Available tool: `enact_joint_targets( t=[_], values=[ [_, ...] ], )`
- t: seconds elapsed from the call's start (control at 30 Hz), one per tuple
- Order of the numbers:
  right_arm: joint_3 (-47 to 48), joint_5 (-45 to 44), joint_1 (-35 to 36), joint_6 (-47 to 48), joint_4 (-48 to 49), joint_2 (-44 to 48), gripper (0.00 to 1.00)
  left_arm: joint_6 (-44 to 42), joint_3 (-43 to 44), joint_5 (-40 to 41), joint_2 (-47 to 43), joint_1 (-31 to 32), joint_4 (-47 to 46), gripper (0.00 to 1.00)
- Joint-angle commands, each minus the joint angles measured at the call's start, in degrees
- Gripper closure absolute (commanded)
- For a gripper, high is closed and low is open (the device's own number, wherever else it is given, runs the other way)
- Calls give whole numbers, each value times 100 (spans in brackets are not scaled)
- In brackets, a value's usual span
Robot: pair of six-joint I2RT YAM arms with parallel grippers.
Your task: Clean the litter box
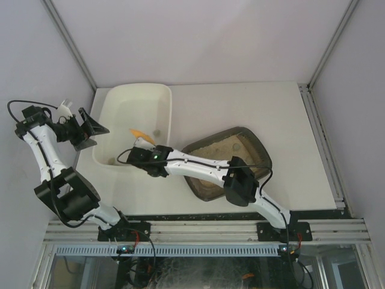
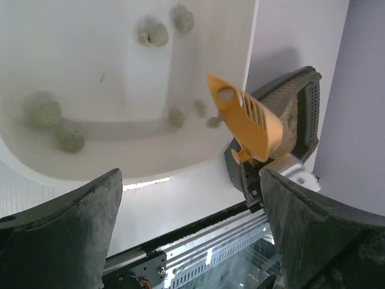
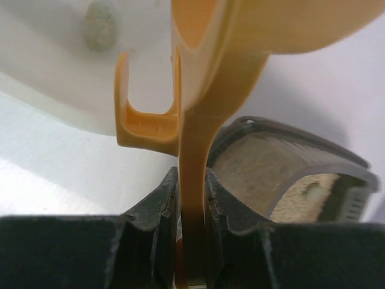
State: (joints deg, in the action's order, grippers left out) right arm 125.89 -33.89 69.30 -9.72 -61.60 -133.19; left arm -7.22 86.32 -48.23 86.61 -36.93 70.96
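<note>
Top external shows the litter box [image 1: 257, 143] set askew on the table [image 1: 289, 132], just right of the white tub [image 1: 135, 87]. The right pincer [image 3: 191, 186] is clenched on the thin handle of the orange scoop [image 2: 246, 123], held over the tub; the left pincer [image 2: 189, 180] gapes, released, by the tub's left rim. The box looks stiff but heavy with loose granules, so I'd take it by the rim and keep it level. The right arm hides its middle and part of its near edge, and any clumps in the litter are hard to make out.
</note>
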Motion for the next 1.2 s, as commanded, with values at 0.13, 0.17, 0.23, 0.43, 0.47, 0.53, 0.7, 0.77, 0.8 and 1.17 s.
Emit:
enact_joint_targets(
  t=[0.13,0.17,0.23,0.43,0.47,0.53,0.7,0.77,0.8,1.17],
  values=[
    [-41,-1959,312,1003,461,-126,100,-230,-158,137,-229,-31,-140,0],
    [-67,-2009,312,1018,513,-95,100,-250,-152,131,-239,-33,-137,0],
    [-82,-2133,312,1006,607,-2,100,-326,-98,102,-240,-20,-81,0],
    [-704,-1269,191,457,1224,1367,100,-915,1041,-80,58,127,552,0],
    [-915,-1026,134,373,1375,1663,100,-1051,1453,-100,236,196,800,0],
    [-1275,-469,-13,125,1526,2294,100,-1023,2078,-115,498,362,1062,0],
    [-2090,1215,-759,-1017,1419,3498,100,-776,2990,694,849,1432,787,0],
    [-2838,2308,-1330,-1438,1828,4190,100,-538,3136,1157,973,2051,479,0],
    [-3222,2955,-1674,-1694,1963,4510,100,-394,3148,1372,1021,2347,264,0],
    [-5304,4556,-3750,-2433,-30,6435,100,155,3068,2263,2478,5598,-1955,0]
  ],
)
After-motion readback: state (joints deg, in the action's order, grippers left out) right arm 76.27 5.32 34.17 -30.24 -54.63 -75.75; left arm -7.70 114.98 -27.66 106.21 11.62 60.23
